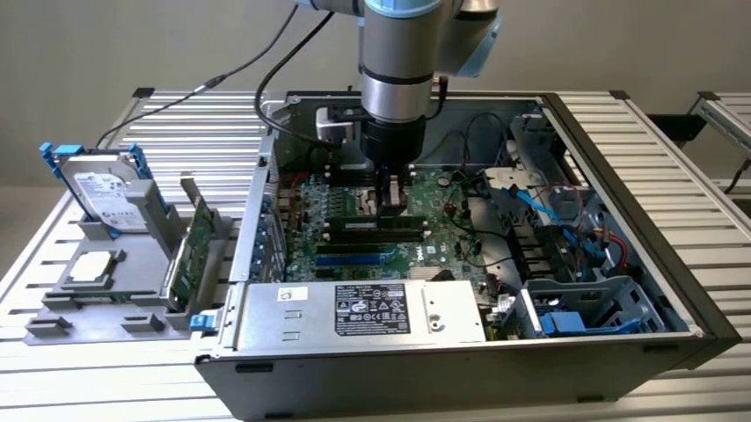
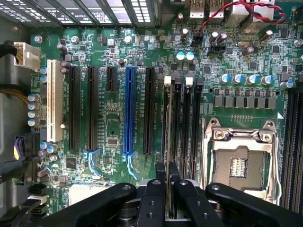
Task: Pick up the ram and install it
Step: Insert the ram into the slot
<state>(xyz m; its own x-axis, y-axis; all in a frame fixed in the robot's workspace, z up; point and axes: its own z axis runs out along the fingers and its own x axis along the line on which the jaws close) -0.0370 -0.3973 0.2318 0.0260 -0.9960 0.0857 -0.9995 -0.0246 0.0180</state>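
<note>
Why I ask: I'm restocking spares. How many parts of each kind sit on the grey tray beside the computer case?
Hard drive: 1
Square silver chip: 1
Expansion card: 1
Total: 3

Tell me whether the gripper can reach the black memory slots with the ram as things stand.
Likely yes: the gripper, shut on the ram, hangs just over the memory slots, and nothing appears to lie across them.
</note>
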